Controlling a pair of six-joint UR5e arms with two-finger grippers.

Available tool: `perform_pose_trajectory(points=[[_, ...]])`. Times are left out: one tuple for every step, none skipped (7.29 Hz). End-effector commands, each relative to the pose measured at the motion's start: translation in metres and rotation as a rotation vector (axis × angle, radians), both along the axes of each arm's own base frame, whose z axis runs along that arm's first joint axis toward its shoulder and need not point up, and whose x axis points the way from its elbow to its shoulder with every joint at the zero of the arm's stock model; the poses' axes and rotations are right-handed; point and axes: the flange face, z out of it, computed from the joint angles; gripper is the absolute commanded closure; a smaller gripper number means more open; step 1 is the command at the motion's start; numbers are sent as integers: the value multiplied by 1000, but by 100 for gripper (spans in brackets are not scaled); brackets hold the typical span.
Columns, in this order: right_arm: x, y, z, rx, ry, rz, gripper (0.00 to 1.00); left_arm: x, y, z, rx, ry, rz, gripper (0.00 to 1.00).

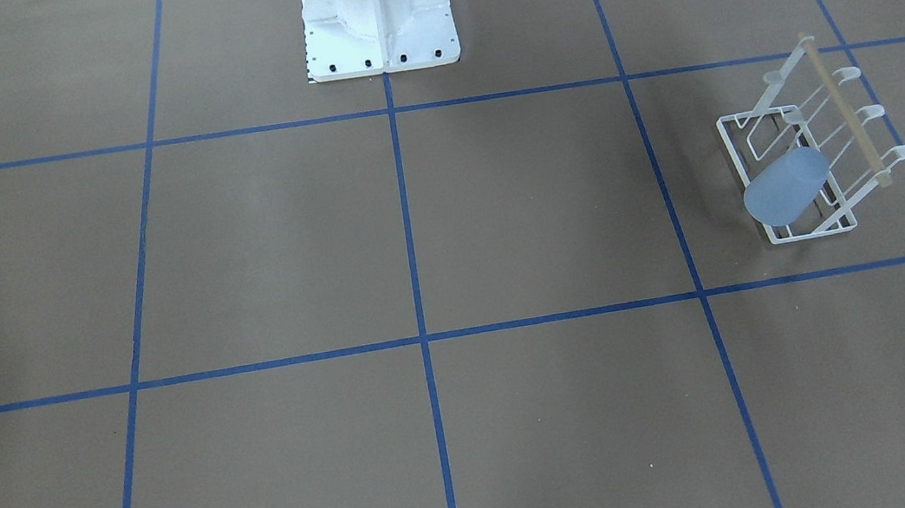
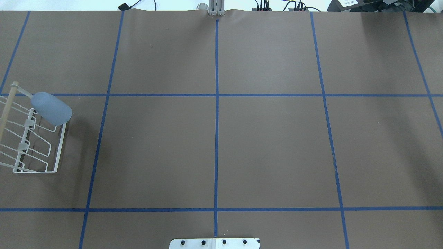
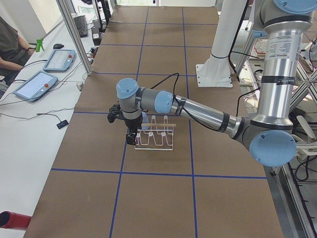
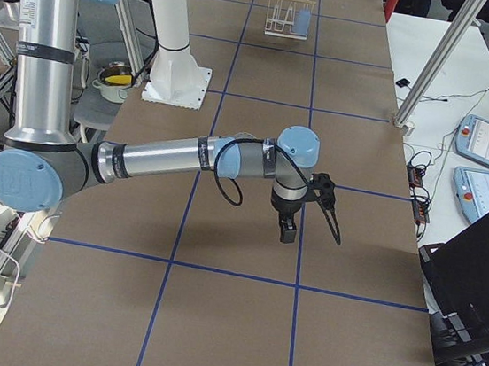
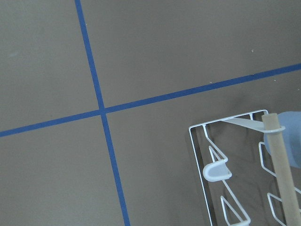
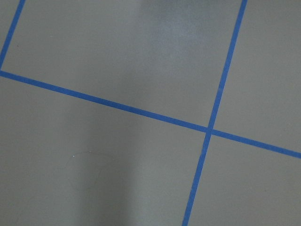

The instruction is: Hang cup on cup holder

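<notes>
The light blue cup [image 1: 786, 186] hangs mouth-down and tilted over a slanted loop at one end of the white wire cup holder [image 1: 838, 124]. Both show at the overhead view's left edge, cup [image 2: 52, 108] and holder [image 2: 34, 145]. The left wrist view shows the holder's corner [image 5: 221, 172] and a sliver of the cup [image 5: 292, 141]. In the exterior left view my left gripper [image 3: 130, 139] hangs just beside the holder [image 3: 157, 140], apart from the cup; I cannot tell whether it is open or shut. My right gripper [image 4: 286, 233] hovers over bare table far from the holder [image 4: 283, 16]; I cannot tell its state either.
The white robot pedestal [image 1: 379, 27] stands at the table's middle rear edge. Blue tape lines divide the brown table [image 2: 270, 145] into squares. A side table with tablets [image 3: 37, 84] and a seated person [image 3: 10, 44] lies beyond the far edge.
</notes>
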Motion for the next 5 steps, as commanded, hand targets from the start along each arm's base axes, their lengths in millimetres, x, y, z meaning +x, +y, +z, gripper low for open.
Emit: perform_pose_trajectory(points=[[20,-1,-2,-19,-4,44,0,-14,16,25,34,16,-23,2],[12,-10,-5,-7,26,25,0,-14,11,37,90,20,-29,2],[6,-16,-3,-4,68,10,0,-13,9,45,56,21,-55,2],[6,-17,-9,9,64,9,0,-12,4,45,17,35,-89,2],[5,-16,-10,9,60,8,0,-7,8,51,-24,99,-85,2]])
